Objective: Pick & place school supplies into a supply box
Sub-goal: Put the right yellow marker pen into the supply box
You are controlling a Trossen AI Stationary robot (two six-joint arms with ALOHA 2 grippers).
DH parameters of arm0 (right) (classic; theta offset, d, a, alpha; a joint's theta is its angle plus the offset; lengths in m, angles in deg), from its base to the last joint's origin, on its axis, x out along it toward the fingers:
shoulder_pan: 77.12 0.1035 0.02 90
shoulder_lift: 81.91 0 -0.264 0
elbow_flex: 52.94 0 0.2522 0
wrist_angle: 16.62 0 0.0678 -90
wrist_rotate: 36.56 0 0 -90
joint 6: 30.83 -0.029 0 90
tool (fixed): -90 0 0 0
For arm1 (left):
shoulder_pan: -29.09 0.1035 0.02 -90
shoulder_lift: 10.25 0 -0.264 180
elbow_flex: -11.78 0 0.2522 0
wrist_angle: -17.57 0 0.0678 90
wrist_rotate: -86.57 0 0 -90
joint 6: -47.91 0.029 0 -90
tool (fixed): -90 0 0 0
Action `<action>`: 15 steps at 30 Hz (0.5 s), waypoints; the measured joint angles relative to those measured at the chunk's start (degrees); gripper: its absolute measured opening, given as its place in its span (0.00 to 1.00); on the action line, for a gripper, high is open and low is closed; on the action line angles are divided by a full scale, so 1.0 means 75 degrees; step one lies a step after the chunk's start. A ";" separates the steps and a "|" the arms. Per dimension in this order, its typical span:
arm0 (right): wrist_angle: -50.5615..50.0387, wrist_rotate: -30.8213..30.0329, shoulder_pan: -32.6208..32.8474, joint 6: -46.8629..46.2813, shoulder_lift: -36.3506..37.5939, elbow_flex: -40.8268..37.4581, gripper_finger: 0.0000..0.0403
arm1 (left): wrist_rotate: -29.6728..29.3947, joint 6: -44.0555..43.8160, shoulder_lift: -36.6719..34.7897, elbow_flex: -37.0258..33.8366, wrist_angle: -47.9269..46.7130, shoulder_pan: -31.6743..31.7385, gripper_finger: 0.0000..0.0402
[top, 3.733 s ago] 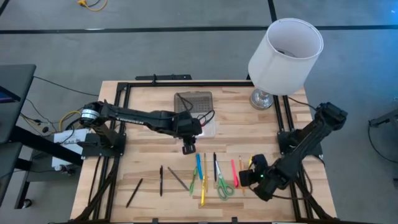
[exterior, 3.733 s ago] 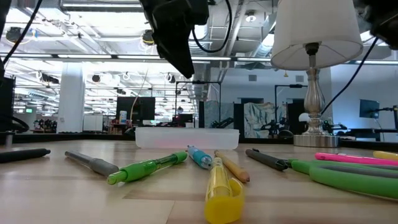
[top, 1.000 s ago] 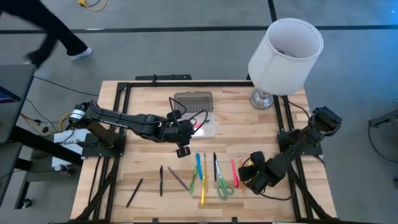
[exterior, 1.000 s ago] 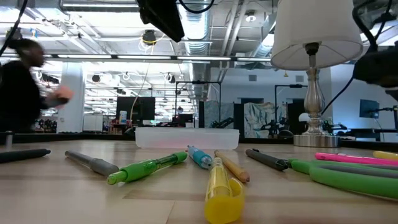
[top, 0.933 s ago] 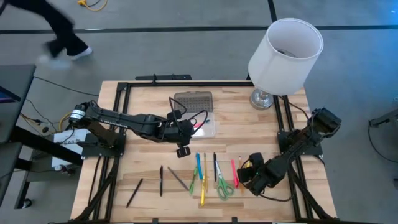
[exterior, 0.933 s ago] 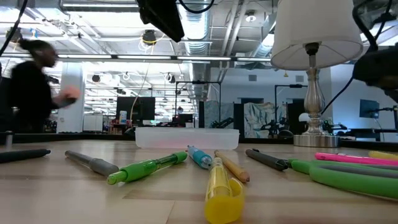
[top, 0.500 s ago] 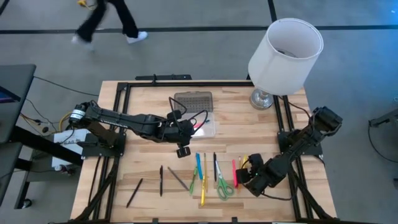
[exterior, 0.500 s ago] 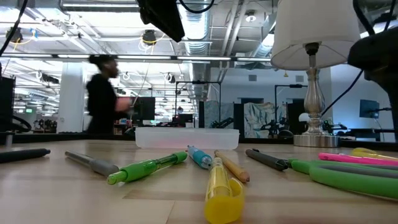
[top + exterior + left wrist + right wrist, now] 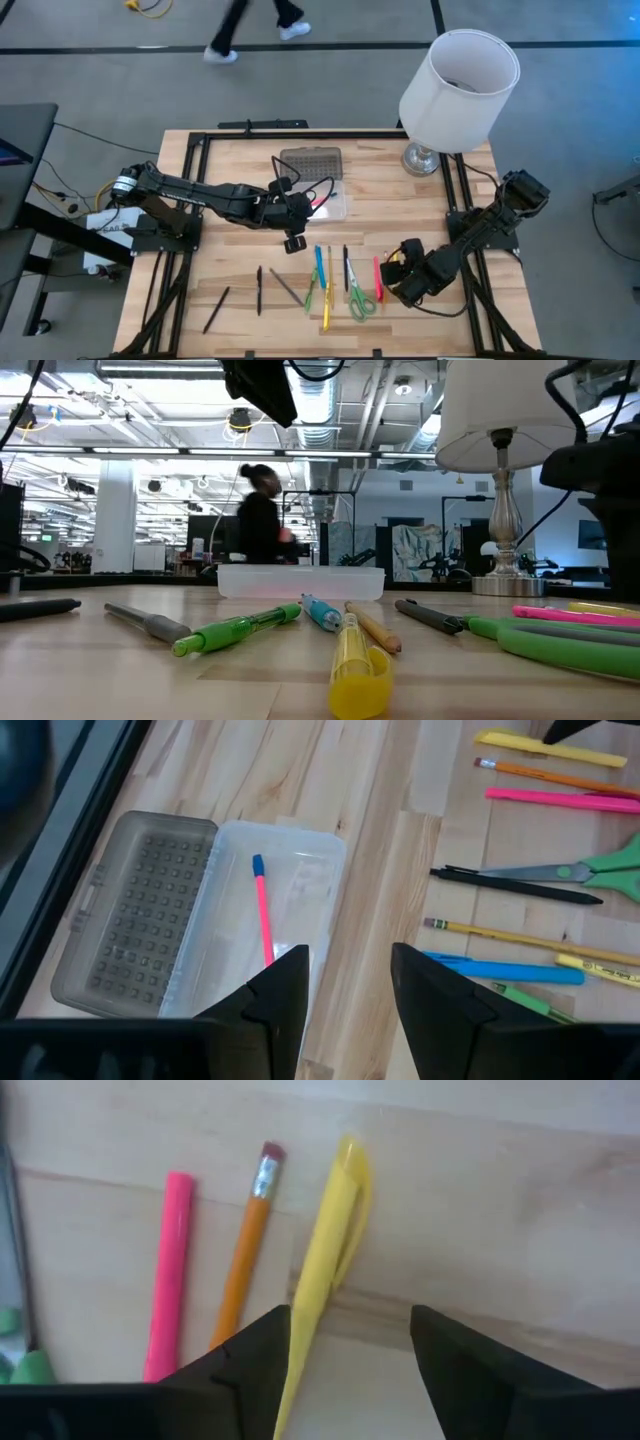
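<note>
The box (image 9: pixel 318 196) lies open at the middle of the table (image 9: pixel 230 270) towards the back, its grey lid (image 9: pixel 130 910) folded out beside the clear base, and a pink pen (image 9: pixel 263 910) lies in the base. The other supplies (image 9: pixel 335 285) lie in a row at the front, apart from the box. The right gripper (image 9: pixel 345 1355) hangs low over a yellow pen (image 9: pixel 325 1270) beside an orange pencil (image 9: pixel 245 1240), jaws spread and empty; the left gripper (image 9: pixel 345 985) hovers just in front of the box, jaws parted, gripping nothing.

Pens (image 9: pixel 238 632) foreground — clear box (image 9: pixel 300 581) behind, person (image 9: pixel 260 520) seemingly passing.
</note>
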 joint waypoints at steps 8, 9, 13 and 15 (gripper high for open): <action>0.0654 0.0092 -0.0342 0.0722 -0.0345 0.0000 0.45 | -0.0019 -0.0034 0.0000 0.0000 0.0023 0.0000 0.35; 0.0635 0.0119 -0.0368 0.0737 -0.0402 0.0017 0.45 | -0.0020 -0.0035 0.0001 0.0000 0.0026 0.0000 0.35; 0.0589 0.0231 -0.0397 0.0785 -0.0483 0.0031 0.43 | -0.0020 -0.0058 0.0003 0.0000 0.0015 0.0000 0.35; 0.0559 0.0244 -0.0365 0.0802 -0.0515 0.0035 0.41 | -0.0020 -0.0059 0.0003 0.0000 0.0017 0.0000 0.35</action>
